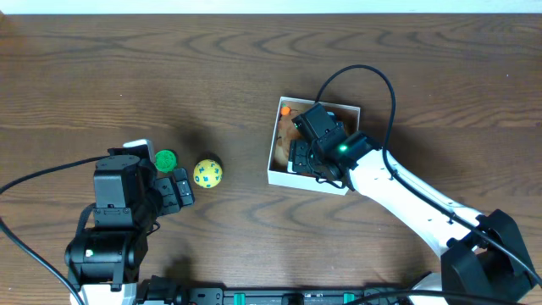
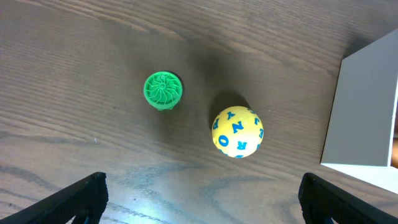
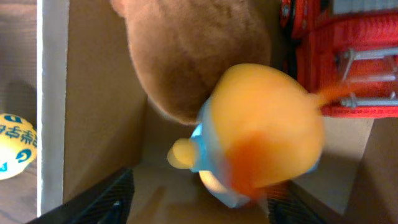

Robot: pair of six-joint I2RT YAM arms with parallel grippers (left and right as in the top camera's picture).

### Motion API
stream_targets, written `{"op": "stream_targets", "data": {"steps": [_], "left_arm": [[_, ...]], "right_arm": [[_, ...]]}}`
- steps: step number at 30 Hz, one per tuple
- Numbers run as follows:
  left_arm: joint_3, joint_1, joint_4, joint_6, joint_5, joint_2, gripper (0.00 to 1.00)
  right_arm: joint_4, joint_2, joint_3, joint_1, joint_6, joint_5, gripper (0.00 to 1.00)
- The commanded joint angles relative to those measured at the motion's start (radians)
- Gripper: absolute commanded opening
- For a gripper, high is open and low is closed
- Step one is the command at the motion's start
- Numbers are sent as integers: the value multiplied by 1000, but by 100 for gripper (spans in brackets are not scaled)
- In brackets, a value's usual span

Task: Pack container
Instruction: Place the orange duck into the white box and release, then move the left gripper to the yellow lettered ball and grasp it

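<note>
Edges first: the small square white cardboard container (image 1: 288,178) with the plain brown inside sits on the dark wooden tabletop (image 1: 254,51), and we see bare wood on every side of it. In the overhead view, the yellow ball with blue letters (image 1: 207,173) lies to the left of the container, well apart from its white wall. The green ridged plastic disc (image 1: 165,159) is further out from the container, near the ball but not touching it.

Inside the container it's pretty crowded. A brown plush lump (image 3: 186,56) sits against one wall and a red ribbed plastic piece (image 3: 348,56) lies beside it. An orange-and-blue rounded toy (image 3: 261,130) shows in front of both, but it's blurred.

The right fingers (image 3: 109,202) are down inside the container's rim, set a middling way apart. The blurred toy is just ahead of their tips, and we honestly can't tell whether they touch it. The left fingers (image 2: 74,199) hang outside the container above the ball and disc. They're spread wide, with nothing held and nothing touched.
</note>
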Motion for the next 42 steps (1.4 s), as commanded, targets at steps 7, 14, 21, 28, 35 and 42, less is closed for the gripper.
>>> {"op": "stream_targets", "data": {"steps": [7, 14, 21, 28, 35, 42], "left_arm": [[18, 3, -8, -13, 7, -1, 98], [18, 3, -8, -13, 7, -1, 98], [18, 3, -7, -13, 7, -1, 98], [91, 3, -26, -18, 26, 40, 98], [413, -4, -204, -20, 25, 395, 98], [481, -72, -236, -25, 26, 717, 98]], "right_arm": [[-99, -179, 253, -64, -157, 166, 99], [-304, -266, 315, -404, -156, 195, 99], [-420, -221, 234, -718, -248, 142, 99], [-357, -129, 26, -834, -326, 133, 99], [-291, -83, -28, -838, -327, 66, 99], [-292, -83, -28, -839, -333, 66, 99]]}}
